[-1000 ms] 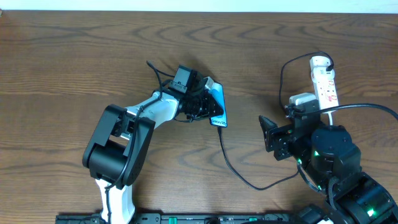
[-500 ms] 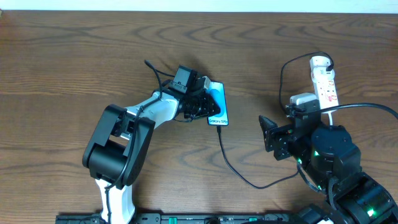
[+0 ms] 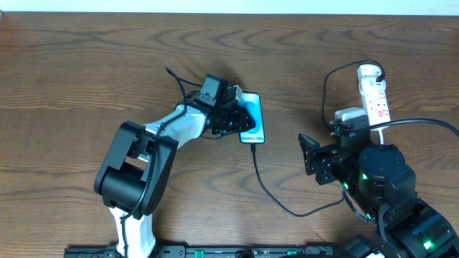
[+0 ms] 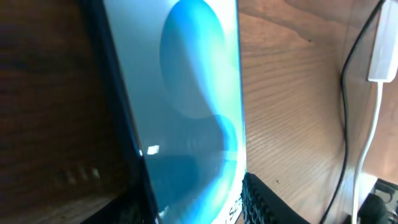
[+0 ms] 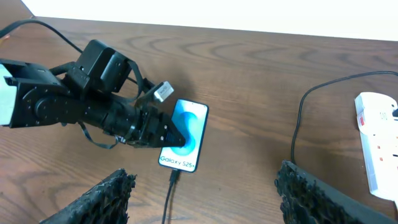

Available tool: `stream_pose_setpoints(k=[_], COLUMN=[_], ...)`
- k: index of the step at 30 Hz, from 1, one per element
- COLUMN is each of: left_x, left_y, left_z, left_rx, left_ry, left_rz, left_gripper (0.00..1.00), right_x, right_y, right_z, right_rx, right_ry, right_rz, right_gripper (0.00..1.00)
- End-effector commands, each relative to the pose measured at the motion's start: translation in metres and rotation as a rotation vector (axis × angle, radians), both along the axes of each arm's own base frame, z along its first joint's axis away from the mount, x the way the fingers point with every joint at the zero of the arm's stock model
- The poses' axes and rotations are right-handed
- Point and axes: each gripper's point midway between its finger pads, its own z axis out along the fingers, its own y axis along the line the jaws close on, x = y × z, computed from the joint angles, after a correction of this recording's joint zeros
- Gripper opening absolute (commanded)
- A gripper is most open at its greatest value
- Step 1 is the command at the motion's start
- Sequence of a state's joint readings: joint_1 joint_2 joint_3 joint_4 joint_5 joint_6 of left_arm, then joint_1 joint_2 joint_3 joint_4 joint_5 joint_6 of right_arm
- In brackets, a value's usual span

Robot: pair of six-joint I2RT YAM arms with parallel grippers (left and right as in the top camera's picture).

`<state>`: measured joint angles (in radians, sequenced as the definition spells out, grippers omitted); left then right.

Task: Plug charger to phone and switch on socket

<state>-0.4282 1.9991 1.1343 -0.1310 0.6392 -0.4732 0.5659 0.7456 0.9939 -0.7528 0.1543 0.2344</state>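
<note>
Blue glow marked the phone [image 3: 252,120], which lay screen up near the middle of the table [image 3: 86,64], a little toward the far edge. The left gripper [image 3: 237,119] reached in over it from the left side. Its dark fingers covered the left part of the screen. From the left wrist view one ribbed pad [image 4: 255,199] sat right against the phone's edge by the printed text. I could not tell whether the jaws were pinching the phone or only resting against it.

The charger [image 3: 262,185] ran as one thin black cable from the phone's near short edge, curving toward the near edge and then off to the right under the right arm. Its plug [image 5: 173,179] met that short edge, though I could not make out how deep it sat.

The right gripper [image 3: 313,159] hung well apart from the phone, right of centre, with its jaws spread wide and nothing between them.

The socket [image 3: 374,89] lay by the right edge, toward the far right corner, with the right gripper's white wrist camera showing just beside its near end.

By count: one phone, one black cable, one power strip, two grippers.
</note>
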Motion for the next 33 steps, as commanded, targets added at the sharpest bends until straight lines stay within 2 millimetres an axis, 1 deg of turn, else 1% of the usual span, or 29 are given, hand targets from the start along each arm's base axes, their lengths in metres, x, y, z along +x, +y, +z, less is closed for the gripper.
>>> stream_pose_setpoints(k=[1, 4, 6, 11, 14, 18, 19, 20, 21, 22, 24, 26, 28, 30, 32, 33], left_x=[0.008, 0.009, 0.011, 0.01, 0.011, 0.021, 0.024, 0.028, 0.031, 0.036, 0.04, 0.042, 0.04, 0.031, 0.017, -0.002], left_y=[0.006, 0.01, 0.019, 0.029, 0.039, 0.061, 0.066, 0.072, 0.079, 0.095, 0.113, 0.136, 0.158, 0.18, 0.197, 0.211], left_z=[0.001, -0.002, -0.008, -0.015, -0.02, -0.023, -0.019, -0.013, -0.005, 0.016, 0.045, 0.085, 0.125, 0.17, 0.209, 0.245], left_rx=[0.045, 0.07, 0.127, 0.188, 0.245, 0.342, 0.35, 0.356, 0.357, 0.356, 0.346, 0.326, 0.307, 0.285, 0.267, 0.249], left_ry=[-0.033, -0.035, -0.037, -0.03, -0.033, -0.071, -0.088, -0.109, -0.124, -0.152, -0.184, -0.237, -0.3, -0.38, -0.457, -0.537], left_rz=[0.02, 0.033, 0.059, 0.082, 0.106, 0.159, 0.153, 0.147, 0.15, 0.171, 0.217, 0.283, 0.347, 0.413, 0.468, 0.516], left_gripper=[0.45, 0.45, 0.45, 0.46, 0.46, 0.67, 0.73, 0.84, 0.89, 0.91, 0.91, 0.92, 0.92, 0.92, 0.92, 0.92], right_x=[0.001, 0.001, 0.001, 0.002, 0.003, 0.006, 0.006, 0.006, 0.005, 0.004, 0.006, 0.009, 0.012, 0.017, 0.024, 0.031], right_y=[-0.004, -0.004, -0.004, -0.003, -0.002, -0.001, 0.0, 0.0, -0.001, -0.003, -0.007, -0.009, -0.008, -0.005, -0.001, 0.003], right_z=[0.005, 0.005, 0.005, 0.003, 0.001, -0.004, -0.006, -0.009, -0.013, -0.022, -0.031, -0.04, -0.046, -0.054, -0.061, -0.069], right_rx=[0.013, 0.012, 0.012, 0.009, 0.003, -0.007, -0.013, -0.021, -0.031, -0.056, -0.09, -0.123, -0.14, -0.156, -0.167, -0.18], right_ry=[-0.005, -0.005, -0.004, 0.002, 0.01, 0.026, 0.035, 0.047, 0.062, 0.091, 0.121, 0.148, 0.168, 0.189, 0.207, 0.229], right_rz=[-0.023, -0.024, -0.024, -0.024, -0.024, -0.023, -0.023, -0.024, -0.024, -0.032, -0.051, -0.069, -0.074, -0.074, -0.074, -0.073], right_gripper=[0.73, 0.73, 0.74, 0.74, 0.75, 0.77, 0.79, 0.81, 0.82, 0.84, 0.84, 0.84, 0.84, 0.85, 0.94, 0.99])
